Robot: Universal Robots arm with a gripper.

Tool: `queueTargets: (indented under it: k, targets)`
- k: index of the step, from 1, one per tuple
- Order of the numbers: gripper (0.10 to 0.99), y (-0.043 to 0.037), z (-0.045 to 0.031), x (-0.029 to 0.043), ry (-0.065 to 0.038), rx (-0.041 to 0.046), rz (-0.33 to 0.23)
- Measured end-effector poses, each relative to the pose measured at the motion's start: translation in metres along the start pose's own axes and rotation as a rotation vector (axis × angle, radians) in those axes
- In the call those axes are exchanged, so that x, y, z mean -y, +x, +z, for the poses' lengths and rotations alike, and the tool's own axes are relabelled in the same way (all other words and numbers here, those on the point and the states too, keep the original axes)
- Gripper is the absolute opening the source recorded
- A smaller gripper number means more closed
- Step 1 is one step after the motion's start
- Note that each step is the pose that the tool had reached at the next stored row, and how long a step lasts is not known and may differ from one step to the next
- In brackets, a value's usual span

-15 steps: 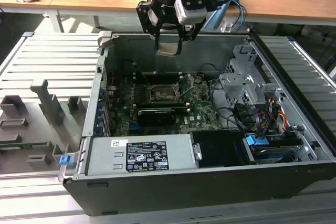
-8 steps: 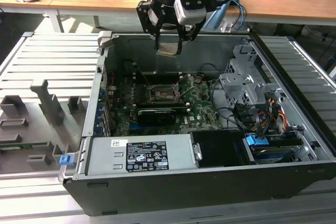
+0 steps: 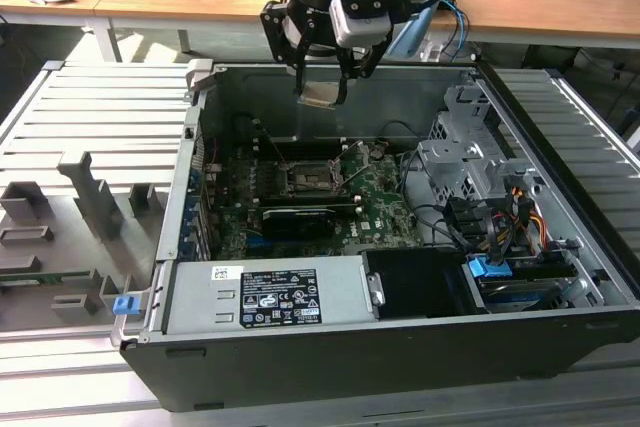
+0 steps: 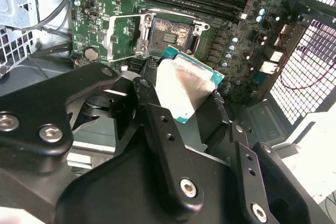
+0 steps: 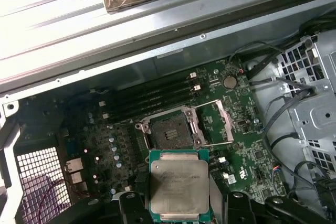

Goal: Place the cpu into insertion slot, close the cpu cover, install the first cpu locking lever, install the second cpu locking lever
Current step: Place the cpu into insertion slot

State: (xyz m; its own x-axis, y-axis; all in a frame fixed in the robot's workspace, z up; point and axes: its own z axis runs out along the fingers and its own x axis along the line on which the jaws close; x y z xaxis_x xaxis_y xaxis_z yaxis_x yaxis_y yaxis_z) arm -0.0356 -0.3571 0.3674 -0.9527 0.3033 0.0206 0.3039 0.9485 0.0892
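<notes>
Tool (image 3: pixel 322 88) pinching cpu (image 5: pixel 177 186) (silvery top showing) above open insertion slot (image 5: pixel 170 132).

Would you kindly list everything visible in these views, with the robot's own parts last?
computer case: one, black and grey, lying open on a slatted grey surface.
green board: one, green, on the case floor.
insertion slot: one, black, empty, mid-board.
cpu cover: one, metal, swung open beside the slot.
cpu: one, silvery top, above the board, clear of the slot.
long black card: one, black, on the board near the slot.
power supply: one, grey, case edge nearest the exterior camera.
coin cell: one, silver, on the board.
gripper: one, black, shut on the cpu.
</notes>
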Motion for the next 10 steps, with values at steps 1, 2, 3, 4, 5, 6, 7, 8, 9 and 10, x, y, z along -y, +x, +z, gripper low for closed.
queueTargets:
  k: [1, 2, 3, 4, 5, 6, 7, 8, 9, 10]
  targets:
    - [0.541, 0.0, 0.0, 0.0, 0.0, 0.0003, 0.004]
    - [0.541, 0.0, 0.0, 0.0, 0.0, 0.0008, 0.009]
    - [0.541, 0.0, 0.0, 0.0, 0.0, 0.0011, 0.012]
    - [0.541, 0.0, 0.0001, 0.0, 0.0, 0.0013, 0.015]
    - [0.541, 0.0, 0.0001, 0.0, 0.0, 0.0018, 0.02]
    - [0.541, 0.0001, 0.0001, 0.0, -0.001, 0.0026, 0.028]
    - [0.541, 0.0001, 0.0001, 0.0001, -0.001, 0.0032, 0.035]
    - [0.541, 0.0001, 0.0002, 0.0001, -0.001, 0.004, 0.044]
    - [0.541, 0.0001, 0.0002, 0.0001, -0.001, 0.0046, 0.051]
    - [0.541, 0.0001, 0.0002, 0.0001, -0.001, 0.0059, 0.066]
